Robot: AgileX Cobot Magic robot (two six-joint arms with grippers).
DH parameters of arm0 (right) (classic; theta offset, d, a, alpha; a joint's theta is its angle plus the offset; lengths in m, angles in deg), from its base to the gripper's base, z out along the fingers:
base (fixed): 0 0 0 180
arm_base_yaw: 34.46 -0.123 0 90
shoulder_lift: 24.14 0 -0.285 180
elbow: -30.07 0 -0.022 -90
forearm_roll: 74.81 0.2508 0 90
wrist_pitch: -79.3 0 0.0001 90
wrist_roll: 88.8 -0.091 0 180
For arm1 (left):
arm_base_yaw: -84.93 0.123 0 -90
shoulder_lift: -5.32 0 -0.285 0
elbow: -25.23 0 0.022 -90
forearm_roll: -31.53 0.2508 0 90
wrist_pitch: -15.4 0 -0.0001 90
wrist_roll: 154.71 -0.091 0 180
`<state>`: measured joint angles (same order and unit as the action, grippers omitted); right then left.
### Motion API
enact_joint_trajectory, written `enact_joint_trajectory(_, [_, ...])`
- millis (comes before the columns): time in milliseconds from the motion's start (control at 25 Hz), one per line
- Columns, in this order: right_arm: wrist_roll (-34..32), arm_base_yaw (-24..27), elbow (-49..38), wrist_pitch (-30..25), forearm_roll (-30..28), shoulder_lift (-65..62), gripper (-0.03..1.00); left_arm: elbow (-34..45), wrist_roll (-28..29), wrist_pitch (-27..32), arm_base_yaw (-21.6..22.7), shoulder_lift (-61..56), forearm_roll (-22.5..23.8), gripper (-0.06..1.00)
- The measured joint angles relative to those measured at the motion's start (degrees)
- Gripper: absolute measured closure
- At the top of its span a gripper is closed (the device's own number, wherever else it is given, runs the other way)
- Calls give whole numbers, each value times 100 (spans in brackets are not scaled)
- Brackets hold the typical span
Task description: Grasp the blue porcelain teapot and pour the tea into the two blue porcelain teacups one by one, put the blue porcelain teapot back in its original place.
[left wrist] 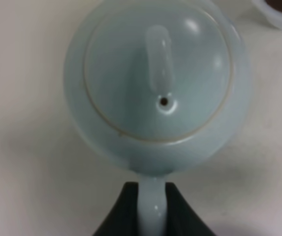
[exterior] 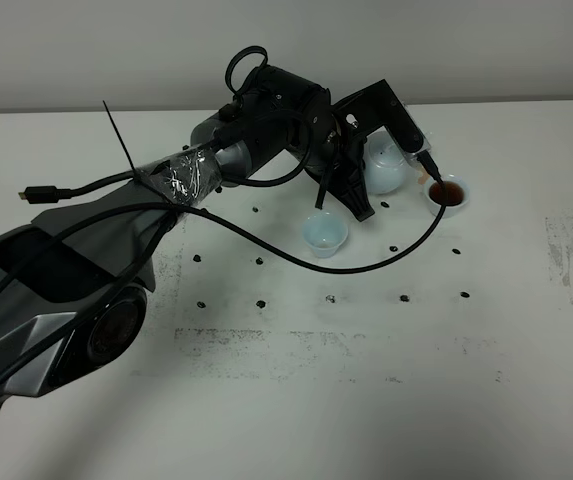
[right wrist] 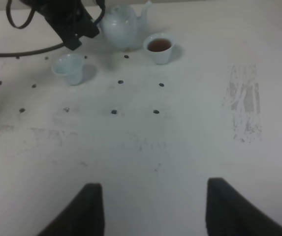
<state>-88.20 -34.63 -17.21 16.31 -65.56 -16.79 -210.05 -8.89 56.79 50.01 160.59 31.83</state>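
The blue porcelain teapot (exterior: 384,166) (left wrist: 155,83) (right wrist: 122,27) is upright at the back of the table, lid on, its spout toward the right-hand teacup. My left gripper (exterior: 364,168) (left wrist: 153,191) (right wrist: 79,30) is shut on its loop handle (left wrist: 153,209). I cannot tell whether the pot touches the table. One blue porcelain teacup (exterior: 449,192) (right wrist: 159,47), just right of the pot, holds dark tea. The other teacup (exterior: 324,235) (right wrist: 69,68) stands in front of and left of the pot and looks empty. My right gripper (right wrist: 153,211) is open over bare table, far from all of them.
The white table (exterior: 366,400) carries rows of small black dots (exterior: 331,298) and scuffed grey patches (exterior: 571,265). A black cable (exterior: 366,265) loops from the left arm across the table in front of the empty cup.
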Motion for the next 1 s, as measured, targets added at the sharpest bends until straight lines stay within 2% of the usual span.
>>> enact_joint_trajectory(640, [0, 0, 0, 0, 0, 0, 48, 0, 0, 610, 61, -1006, 95, 86])
enact_joint_trajectory(880, [0, 0, 0, 0, 0, 0, 48, 10, 0, 837, 396, -1245, 39, 86])
enact_joint_trajectory(1000, [0, 0, 0, 0, 2, 0, 48, 392, 7, 826, 646, -1433, 6, 86])
